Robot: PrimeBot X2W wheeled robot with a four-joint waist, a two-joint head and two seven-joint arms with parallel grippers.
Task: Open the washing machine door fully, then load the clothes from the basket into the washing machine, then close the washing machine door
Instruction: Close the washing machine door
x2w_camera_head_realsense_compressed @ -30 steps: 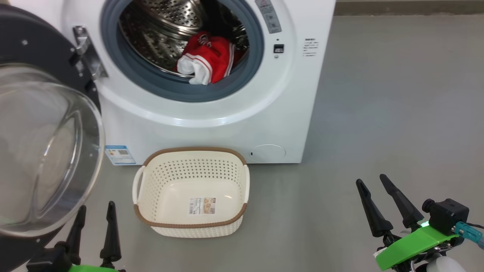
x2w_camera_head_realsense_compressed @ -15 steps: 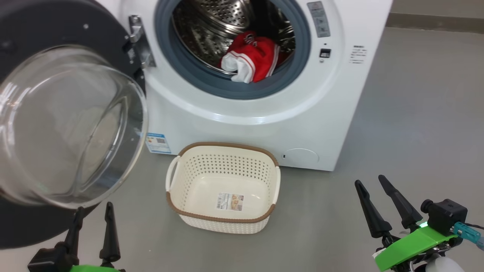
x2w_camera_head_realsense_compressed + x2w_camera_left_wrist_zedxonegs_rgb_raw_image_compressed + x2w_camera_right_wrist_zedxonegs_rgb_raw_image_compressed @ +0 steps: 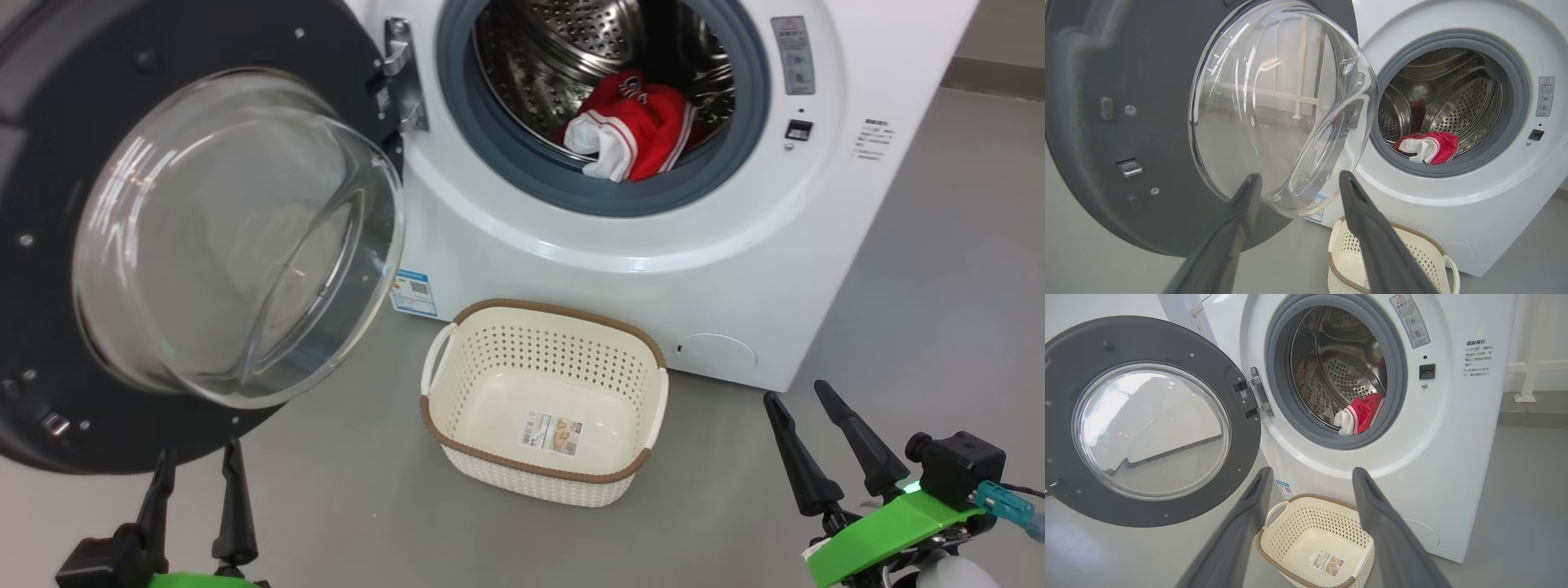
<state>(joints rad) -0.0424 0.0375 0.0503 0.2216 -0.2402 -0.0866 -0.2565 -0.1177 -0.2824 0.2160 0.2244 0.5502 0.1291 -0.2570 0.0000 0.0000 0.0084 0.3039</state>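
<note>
The white washing machine [image 3: 571, 269] stands ahead with its door [image 3: 49, 163] swung wide open to the left, clear glass bowl [image 3: 237, 237] bulging toward me. Red clothes [image 3: 633, 135] with white trim lie in the steel drum, at the front lip. The cream basket [image 3: 543, 469] sits on the floor before the machine, holding nothing but a sticker. My left gripper [image 3: 200, 451] is open, low, just under the door's edge. My right gripper [image 3: 796, 392] is open, right of the basket. The left wrist view has the left gripper [image 3: 1300, 175] before the glass; the right gripper [image 3: 1312, 470] frames the basket [image 3: 1310, 522].
Bare grey floor [image 3: 939, 286] stretches to the right of the machine and in front of the basket. The open door takes up the space on the left. A white railing post [image 3: 1529, 375] stands behind the machine's right side.
The whole head picture has shifted right, so the camera has turned left. Door, basket and clothes keep their places relative to each other. Both grippers stay open.
</note>
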